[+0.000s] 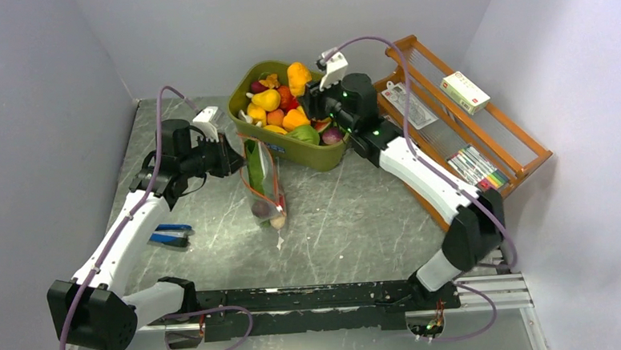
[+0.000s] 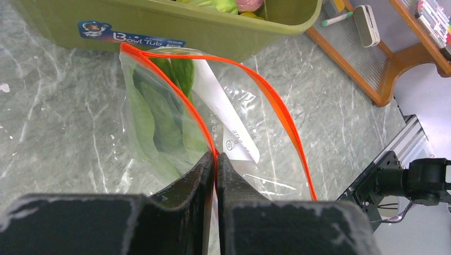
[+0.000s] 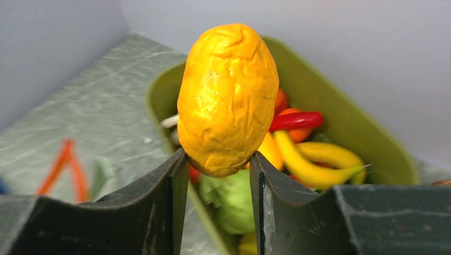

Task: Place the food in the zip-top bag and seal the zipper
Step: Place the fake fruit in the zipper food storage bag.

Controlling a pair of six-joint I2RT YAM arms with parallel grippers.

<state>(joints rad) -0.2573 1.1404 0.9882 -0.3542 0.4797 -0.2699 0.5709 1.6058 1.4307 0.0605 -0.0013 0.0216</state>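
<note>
The left pincer (image 1: 230, 159) is pinching the bag (image 1: 261, 177) by its mouth. In the left wrist view its two fingers (image 2: 215, 156) are pressing almost together, with one side of the red-orange zipper (image 2: 276, 101) caught between them. The other side of the strip is bowing away, so the mouth is gaping open. The bag is hanging upright from that grip, its bottom resting on the desk (image 1: 349, 213) about midway between the left and right edges, nearer the near edge. It is standing just in front of the green tub (image 1: 286, 152), whose near wall is showing right behind the bag's mouth. Green leaves (image 2: 159, 117) are lying inside against the side the pincer is gripping, and a purple piece (image 1: 261, 208) and a small pale piece (image 1: 278, 221) are sitting at the bottom.

The right pincer (image 1: 312, 91) is hovering over the tub at the far edge, to the right of the bag and apart from it. Its fingers (image 3: 218, 155) are standing partly open, clamping the lower end of a lumpy yellow toy (image 3: 227, 95) that is sticking up above them. Below it in the tub, a red chili (image 3: 295, 120) is lying among yellow and orange pieces.
</note>
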